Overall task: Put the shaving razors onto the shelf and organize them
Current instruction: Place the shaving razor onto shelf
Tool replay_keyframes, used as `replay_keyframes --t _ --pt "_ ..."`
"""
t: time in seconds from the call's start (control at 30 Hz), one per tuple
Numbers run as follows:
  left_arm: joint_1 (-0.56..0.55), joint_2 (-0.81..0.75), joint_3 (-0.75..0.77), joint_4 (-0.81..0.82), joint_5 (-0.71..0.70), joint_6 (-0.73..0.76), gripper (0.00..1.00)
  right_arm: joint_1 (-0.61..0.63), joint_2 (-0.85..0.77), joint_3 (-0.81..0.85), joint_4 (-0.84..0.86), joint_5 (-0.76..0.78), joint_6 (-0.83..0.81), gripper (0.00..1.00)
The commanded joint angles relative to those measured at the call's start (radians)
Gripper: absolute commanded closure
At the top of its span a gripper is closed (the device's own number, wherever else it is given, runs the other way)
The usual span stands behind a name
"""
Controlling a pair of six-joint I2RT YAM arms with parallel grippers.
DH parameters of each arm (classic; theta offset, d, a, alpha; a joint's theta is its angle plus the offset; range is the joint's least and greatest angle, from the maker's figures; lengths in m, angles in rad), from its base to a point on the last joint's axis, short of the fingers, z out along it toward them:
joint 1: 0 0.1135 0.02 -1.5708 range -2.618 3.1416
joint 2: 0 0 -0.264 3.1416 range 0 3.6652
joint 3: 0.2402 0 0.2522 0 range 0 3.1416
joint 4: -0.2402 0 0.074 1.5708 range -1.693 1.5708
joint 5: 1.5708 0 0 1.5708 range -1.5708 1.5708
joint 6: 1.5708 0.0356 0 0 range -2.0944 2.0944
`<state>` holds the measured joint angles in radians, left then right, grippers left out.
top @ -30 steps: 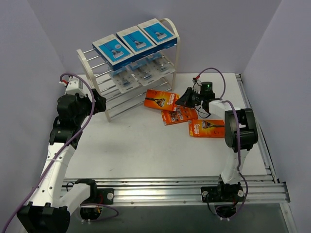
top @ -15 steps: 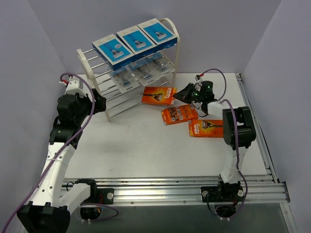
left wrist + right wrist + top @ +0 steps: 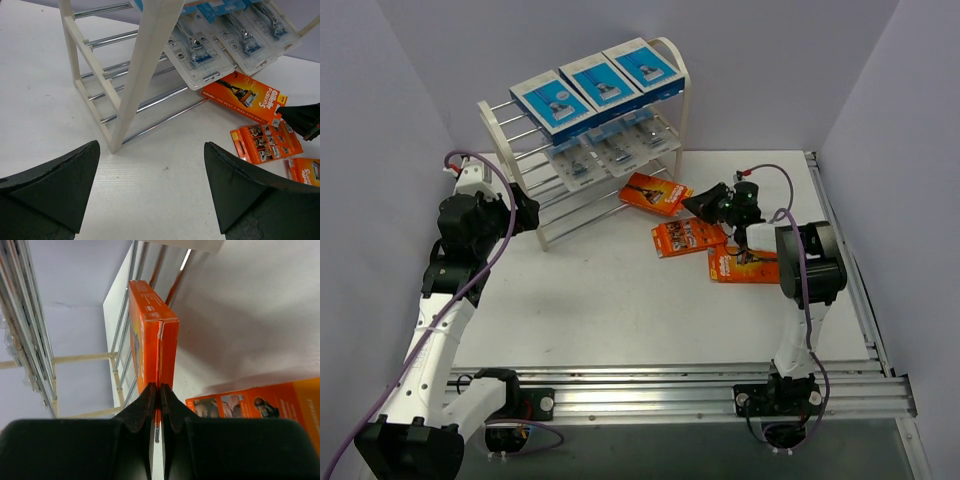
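Orange pack [image 3: 655, 193]: pinched by its edge flap in the right tool [image 3: 159, 388], tilted just in front of the shelf [image 3: 682, 95] lower rods | two more orange packs [image 3: 689, 237] flat on the bench [image 3: 620, 300] nearby | left tool [image 3: 151, 150] spread wide, near the shelf's left end

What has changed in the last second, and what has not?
The right gripper, shut on one orange pack, carried it slightly toward the shelf and turned it. The two other orange packs, the shelved packs and the open left gripper stayed put.

Overhead plus wrist close-ups, shelf [image 3: 684, 110] shared
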<state>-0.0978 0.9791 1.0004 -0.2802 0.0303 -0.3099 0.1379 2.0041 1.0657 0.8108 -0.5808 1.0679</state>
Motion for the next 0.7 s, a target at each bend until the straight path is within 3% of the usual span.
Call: replay_keyframes --t 0.0,0.43,0.67 --pt "-0.006 -0.007 0.0 0.05 -0.006 0.006 0.06 -0.003 -0.041 -0.044 0.132 0.087 0.092 1.0" --pt "-0.02 -0.008 -0.003 0.053 -0.007 0.011 0.06 0.055 -0.021 -0.087 0.241 0.233 0.244 1.0" --pt "-0.023 -0.008 -0.003 0.053 -0.007 0.012 0.06 0.094 0.001 -0.056 0.214 0.285 0.26 1.0"
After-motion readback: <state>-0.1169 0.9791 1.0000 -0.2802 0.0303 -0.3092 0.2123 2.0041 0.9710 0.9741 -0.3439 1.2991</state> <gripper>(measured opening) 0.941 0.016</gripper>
